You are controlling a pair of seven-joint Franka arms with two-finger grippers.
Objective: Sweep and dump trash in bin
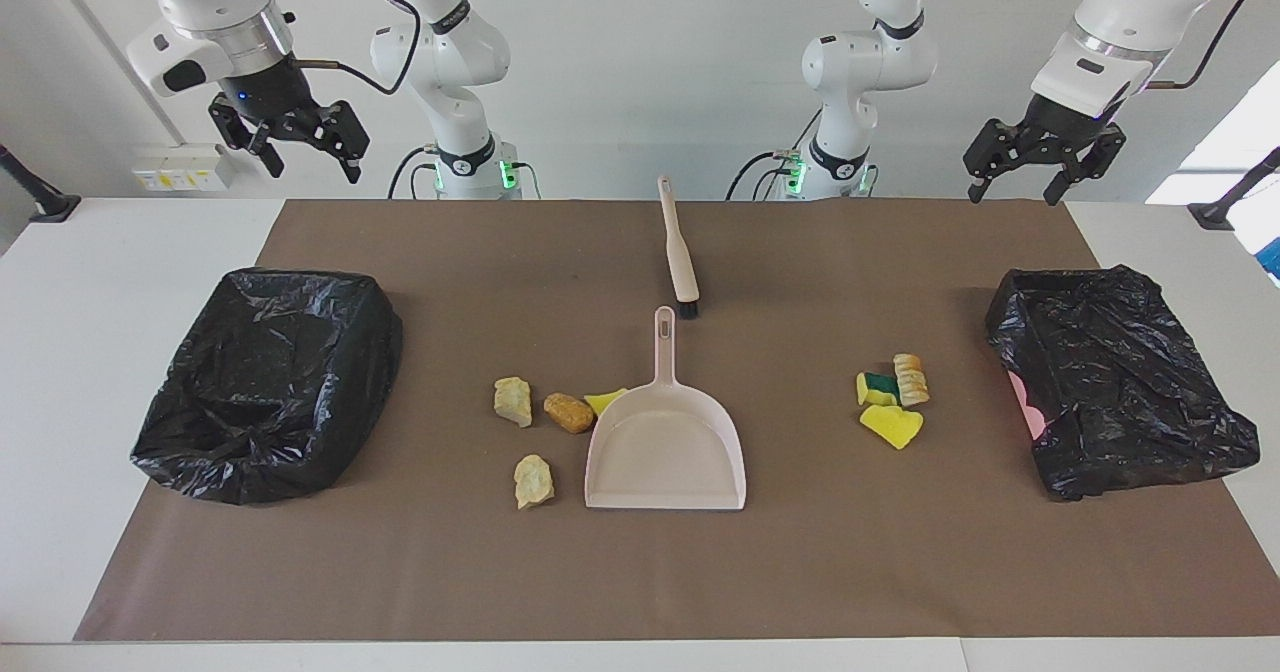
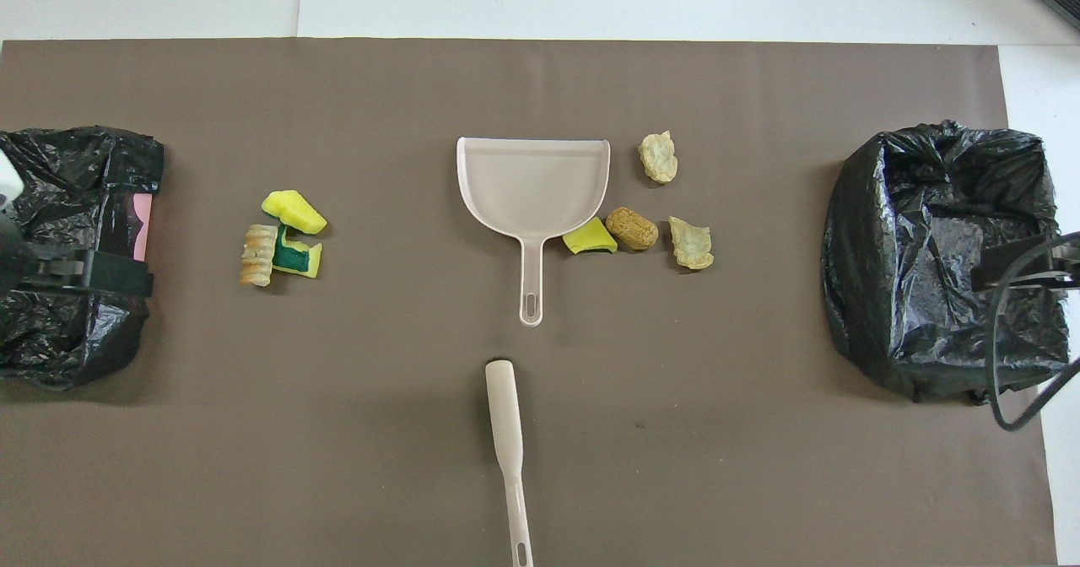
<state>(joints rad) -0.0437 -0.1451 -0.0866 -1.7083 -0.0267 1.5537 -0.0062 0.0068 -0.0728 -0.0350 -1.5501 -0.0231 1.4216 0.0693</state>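
Seven trash scraps lie on the brown mat in two groups. Toward the right arm's end, beside the pale pink dustpan, are a tan lump, a brown lump, a yellow sponge piece touching the pan's edge, and a beige lump. Toward the left arm's end are a yellow-green sponge, a crusty bread piece and a yellow sponge. The brush lies nearer to the robots than the dustpan. My right gripper and left gripper hang open and empty, high over the table's ends.
A bin lined with a black bag stands at the right arm's end. Another, with pink showing at its rim, stands at the left arm's end. In the overhead view the dustpan and brush lie mid-mat.
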